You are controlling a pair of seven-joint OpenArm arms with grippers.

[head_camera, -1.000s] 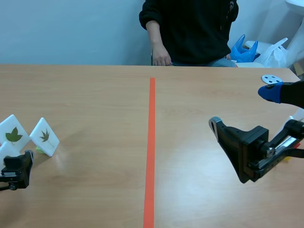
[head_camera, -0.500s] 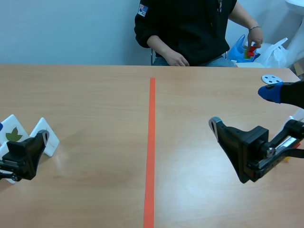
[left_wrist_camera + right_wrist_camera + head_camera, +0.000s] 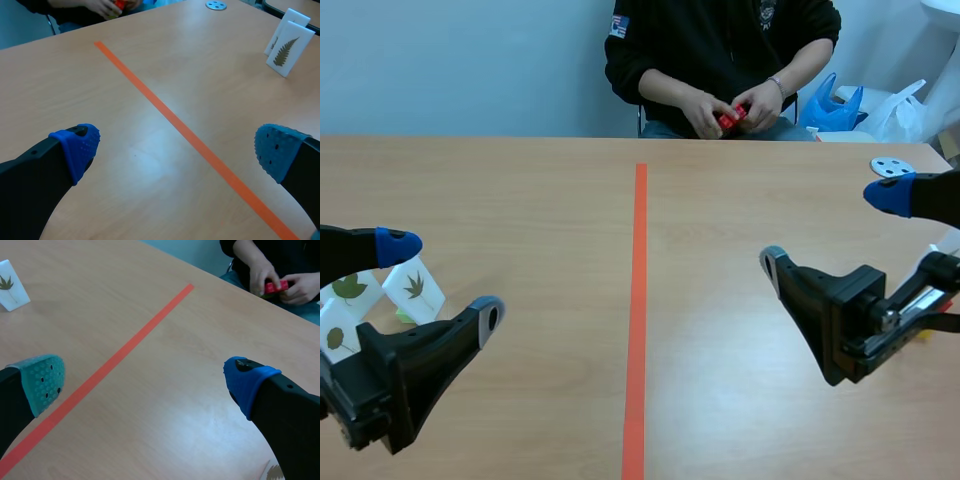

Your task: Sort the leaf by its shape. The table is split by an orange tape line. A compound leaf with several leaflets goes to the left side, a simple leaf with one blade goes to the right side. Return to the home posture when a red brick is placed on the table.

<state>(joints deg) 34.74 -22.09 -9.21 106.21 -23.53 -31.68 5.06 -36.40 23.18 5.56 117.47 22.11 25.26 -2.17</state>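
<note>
Currently left end effector (image 3: 177, 147) spread wide, empty, fern card (image 3: 288, 50) at 1 o'clock; right end effector (image 3: 144, 377) likewise, palmate-leaf card (image 3: 11, 285) at 10 o'clock.

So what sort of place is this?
Probably a robotics lab: the left gripper and right gripper open over a table split by an orange tape line, with leaf cards standing on it and a person seated opposite.

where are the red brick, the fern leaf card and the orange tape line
red brick (image 3: 726, 121), scene view, its visible red face
fern leaf card (image 3: 287, 52), left wrist view, the fern print
orange tape line (image 3: 637, 300), scene view, mid length
</note>
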